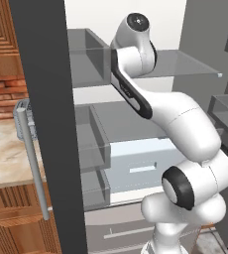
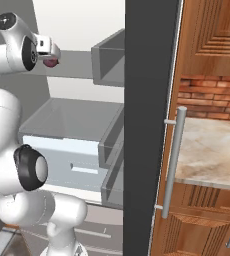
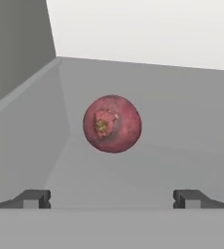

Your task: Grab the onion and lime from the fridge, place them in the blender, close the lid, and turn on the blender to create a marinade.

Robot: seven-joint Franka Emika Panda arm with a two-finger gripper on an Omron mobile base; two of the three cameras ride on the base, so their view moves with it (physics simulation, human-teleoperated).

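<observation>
The hand [image 3: 112, 199] stands wide open and empty, its fingertips [image 3: 36, 198] short of the onion [image 3: 112, 123], which rests on a fridge [image 2: 149, 100] shelf [image 3: 182, 146] just beyond. The onion looks firm, round, smooth-skinned and light; grip across its widest girth. The hand view shows its root end; the right base view shows only its edge beside the wrist.

The white jointed arm with dark joint caps [image 1: 185, 129] rises, bends and reaches forward. Its two-finger gripper [image 3: 112, 198] stands wide open, dark fingertips [image 3: 33, 198] far apart, holding nothing.
</observation>
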